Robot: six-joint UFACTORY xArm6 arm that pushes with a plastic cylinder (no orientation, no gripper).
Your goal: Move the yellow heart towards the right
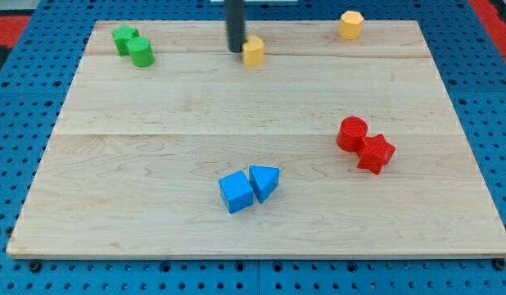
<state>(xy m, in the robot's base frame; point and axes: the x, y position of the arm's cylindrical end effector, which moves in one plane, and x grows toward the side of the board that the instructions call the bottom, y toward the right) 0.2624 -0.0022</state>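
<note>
**Tip at yellow heart, left flank — push to the right pending**

Camera view. I carry no jaws, so there is nothing to open or close; my contact point is my tip (pixel 237 51), the lower end of a straight dark rod. It sits just beside, apparently touching, the left side of the yellow heart (pixel 254 51), near the top edge of the wooden board (pixel 155 164), a little left of centre.

Risks, as I judge them: contact looks slightly off the heart's midline, so a rightward push could spin it or let it slip toward the top edge. A long push would also close on the yellow hexagonal block (pixel 350 24) at top right.

Materials: blocks look like matte, hard plastic with chamfered edges; the board is pale planked wood, smooth, likely low friction. Elsewhere: green star (pixel 124 38) touching green cylinder (pixel 141 53) at top left; red cylinder (pixel 351 133) against red star (pixel 376 153) at right; blue cube (pixel 236 192) beside blue triangular block (pixel 264 182) at bottom centre.
</note>
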